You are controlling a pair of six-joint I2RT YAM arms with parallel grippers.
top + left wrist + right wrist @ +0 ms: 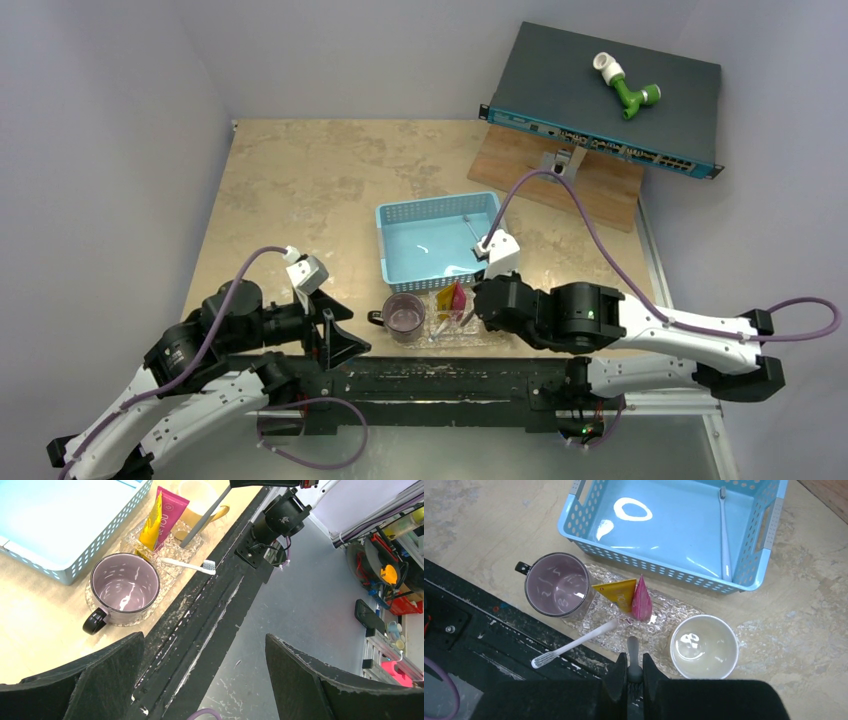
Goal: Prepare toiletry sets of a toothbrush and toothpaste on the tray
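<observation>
Top view: the clear tray (462,338) was found at centre bottom, just below the blue basket (440,240), with the right gripper (472,306) over it.

Left wrist view: the left gripper (205,645) was noted released and empty.

Right wrist view: the right gripper was clenched on a grey toothbrush (633,650). Its long axis ran vertically and its free end pointed up-frame over the tray. Placing of the second brush is judged in hand. Lowering it flat beside the pink toothpaste tube (642,605), then release, is called for.

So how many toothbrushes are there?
3. One grey toothbrush lies in the blue basket, a white toothbrush overhangs the tray, another toothbrush is pinched in the right gripper. Others may be hidden.
</observation>
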